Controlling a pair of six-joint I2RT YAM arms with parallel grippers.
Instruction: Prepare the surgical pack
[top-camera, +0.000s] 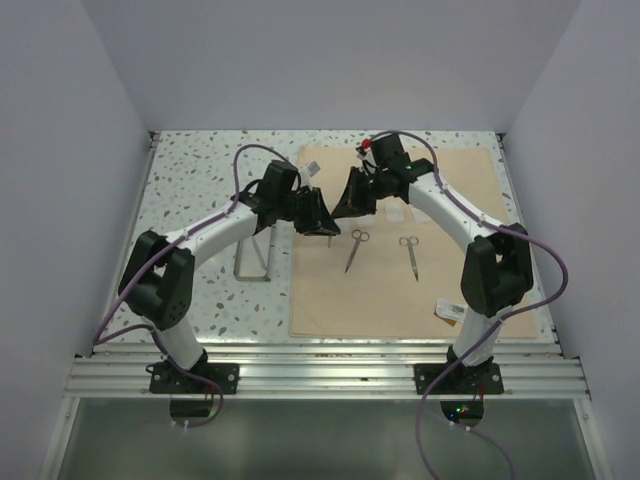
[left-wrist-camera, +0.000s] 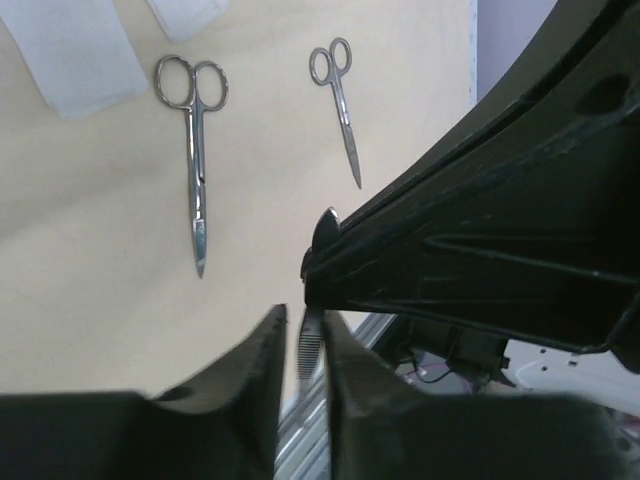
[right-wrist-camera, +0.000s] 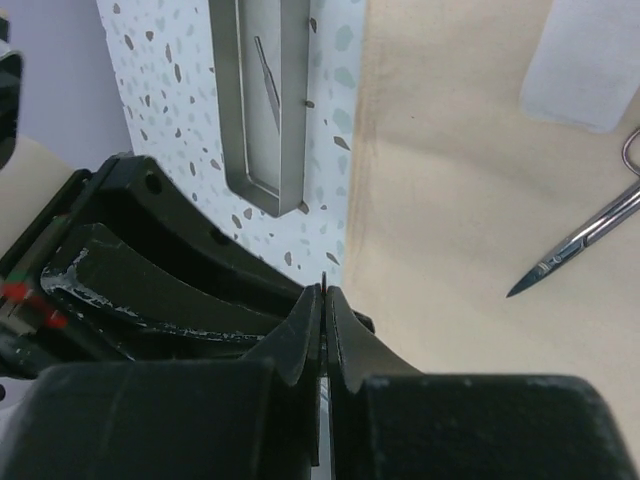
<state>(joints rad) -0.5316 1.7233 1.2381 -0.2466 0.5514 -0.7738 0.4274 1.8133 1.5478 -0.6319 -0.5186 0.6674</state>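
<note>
Meeting above the tan cloth sheet's (top-camera: 380, 300) far-left part, the right gripper (right-wrist-camera: 323, 300) is pressed together on the thin forceps (left-wrist-camera: 311, 350), which are mostly hidden. The left gripper's (left-wrist-camera: 304, 316) fingers flank the ribbed end; whether they pinch it is unclear. Larger scissors (left-wrist-camera: 195, 180) and smaller scissors (left-wrist-camera: 343, 105) lie to the right. The metal tray (right-wrist-camera: 295, 100) sits left of the cloth, its contents indistinct.

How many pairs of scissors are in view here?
2, both on the tan cloth: the larger scissors near its middle, the smaller scissors to their right in the top view. The arms could hide more.
</note>
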